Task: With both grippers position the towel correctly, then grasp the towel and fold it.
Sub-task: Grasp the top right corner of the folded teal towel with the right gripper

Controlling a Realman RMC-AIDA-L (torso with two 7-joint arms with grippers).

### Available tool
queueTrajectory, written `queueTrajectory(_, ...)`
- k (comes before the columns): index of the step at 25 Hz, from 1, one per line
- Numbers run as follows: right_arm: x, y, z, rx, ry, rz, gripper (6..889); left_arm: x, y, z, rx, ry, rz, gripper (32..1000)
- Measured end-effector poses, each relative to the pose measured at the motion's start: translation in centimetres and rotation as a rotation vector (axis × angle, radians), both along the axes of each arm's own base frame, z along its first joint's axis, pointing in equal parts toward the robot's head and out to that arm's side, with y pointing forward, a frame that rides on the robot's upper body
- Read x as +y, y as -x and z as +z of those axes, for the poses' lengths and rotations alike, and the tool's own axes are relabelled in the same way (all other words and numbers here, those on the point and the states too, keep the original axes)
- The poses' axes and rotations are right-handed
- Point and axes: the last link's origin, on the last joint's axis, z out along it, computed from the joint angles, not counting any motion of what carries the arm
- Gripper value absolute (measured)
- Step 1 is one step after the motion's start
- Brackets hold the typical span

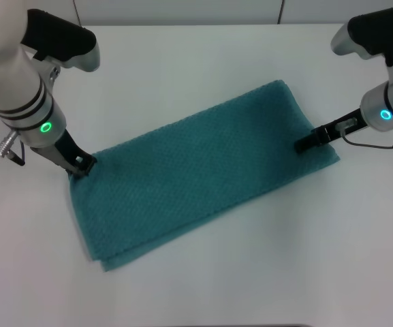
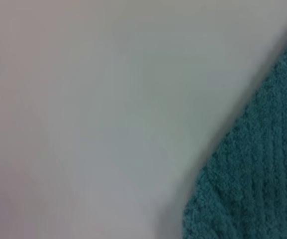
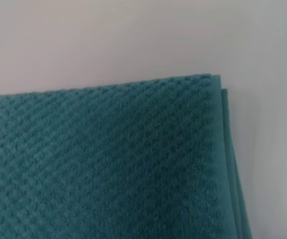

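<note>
No text, label, brand, number or sign can be read in any of the views.

the towel [image 1: 203, 170] is seen as soft teal terry cloth, matt, with a bumpy waffle weave. the table [image 1: 203, 61] is shown smooth, white and faintly sheened. glossy white casing is worn by both arms.
</note>
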Motion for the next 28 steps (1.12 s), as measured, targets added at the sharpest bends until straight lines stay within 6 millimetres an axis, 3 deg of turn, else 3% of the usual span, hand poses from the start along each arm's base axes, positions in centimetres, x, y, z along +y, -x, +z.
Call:
queueTrajectory(15, -0.19, -0.25, 0.10, -0.002, 0.008, -0.006, 822, 0.00, 0.00, 0.00, 0.000, 0.000, 0.000, 115)
queueTrajectory(20, -0.30, -0.33, 0.18, -0.006, 0.021, 0.002, 623, -0.07, 0.12, 0.00, 0.000, 0.000, 0.003, 119)
queueTrajectory(23, -0.42, -0.32, 0.19, -0.005, 0.034, 0.003, 381, -0.07, 0.13, 0.00, 0.000, 0.000, 0.003, 122)
queueTrajectory(28, -0.45, -0.19, 0.20, -0.002, 0.043, 0.004, 229, -0.09, 0.19, 0.02, 0.000, 0.000, 0.004, 126)
